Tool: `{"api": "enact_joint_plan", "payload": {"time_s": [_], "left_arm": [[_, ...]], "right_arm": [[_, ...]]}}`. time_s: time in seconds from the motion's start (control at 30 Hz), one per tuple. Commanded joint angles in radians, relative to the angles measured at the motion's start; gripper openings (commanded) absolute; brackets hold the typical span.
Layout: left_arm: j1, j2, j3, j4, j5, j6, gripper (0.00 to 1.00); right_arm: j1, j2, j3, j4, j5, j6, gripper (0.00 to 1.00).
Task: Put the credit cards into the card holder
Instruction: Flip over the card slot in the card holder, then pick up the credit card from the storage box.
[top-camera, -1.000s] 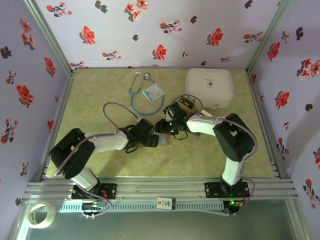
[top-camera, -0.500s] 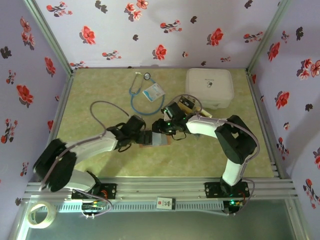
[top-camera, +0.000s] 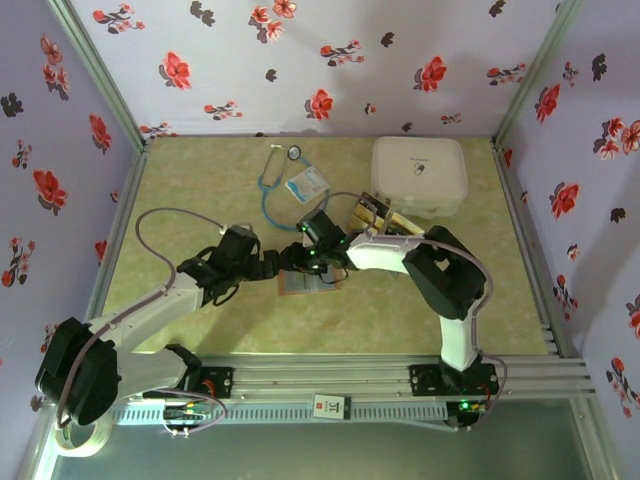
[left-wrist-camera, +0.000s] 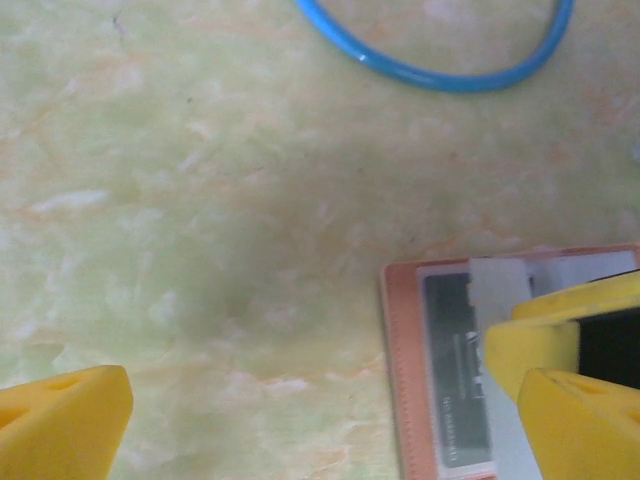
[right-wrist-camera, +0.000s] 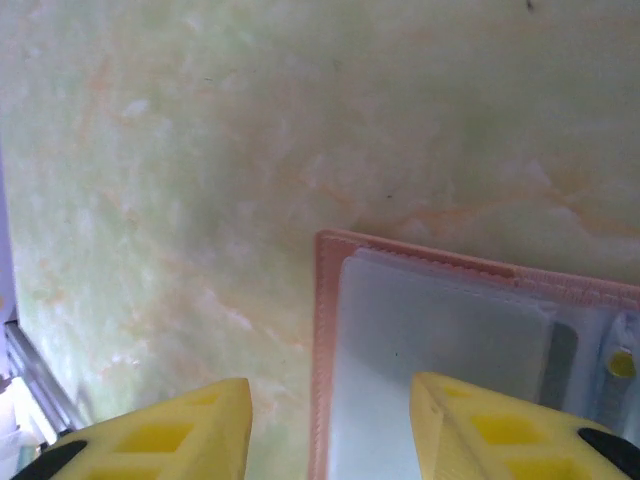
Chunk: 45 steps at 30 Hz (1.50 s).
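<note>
**A:** Flowered walls all round, and a green marbled desk (top-camera: 200, 190) under both arms. What's on it?

**B:** Back right I see the white case (top-camera: 419, 175). The cards (top-camera: 378, 214) lie together just in front of it, none of them picked up. The wallet (top-camera: 305, 283) lies open and flat mid-desk, near the cards but apart from them.

**A:** And your claws?

**B:** Both are at the wallet. My left claw (left-wrist-camera: 310, 420) is spread to its widest, one finger over the clear pocket and the other well off on bare desk. My right claw (right-wrist-camera: 330, 440) is partly spread across the wallet's corner, pinching nothing.

**A:** How will you play it?

**B:** I'd pin the wallet first. The left finger should press on the leather rim, not the pocket mouth, so the mouth stays free. Then I'd send the right claw for one card, grip it by a short edge, and slide it in low and flat.
</note>
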Motion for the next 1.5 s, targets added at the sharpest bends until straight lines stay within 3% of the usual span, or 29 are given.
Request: {"api": "enact_joint_plan", "payload": {"time_s": [0.0, 0.33, 0.53, 0.73, 0.9, 1.2, 1.47], "left_arm": [[0.011, -0.024, -0.016, -0.014, 0.004, 0.006, 1.00], [0.017, 0.005, -0.018, 0.003, 0.014, 0.007, 1.00], [0.017, 0.033, -0.001, 0.003, 0.015, 0.016, 1.00], [0.017, 0.075, 0.016, -0.001, 0.016, 0.029, 1.00], [0.017, 0.122, 0.032, 0.000, 0.023, 0.027, 1.00], [0.017, 0.154, 0.035, 0.004, 0.035, 0.023, 1.00], [0.017, 0.156, 0.022, 0.013, 0.043, 0.018, 1.00]], "right_arm": [[0.007, 0.033, 0.029, 0.028, 0.021, 0.039, 0.45], [-0.013, -0.077, 0.104, -0.133, 0.013, -0.060, 0.46], [-0.127, -0.199, 0.140, -0.370, 0.064, -0.228, 0.47], [-0.272, -0.259, 0.221, -0.658, 0.245, -0.508, 0.47], [-0.292, -0.211, 0.312, -0.810, 0.413, -0.671, 0.47], [-0.292, -0.106, 0.387, -0.880, 0.529, -0.753, 0.43], [-0.293, -0.057, 0.402, -0.869, 0.544, -0.757, 0.39]]}}
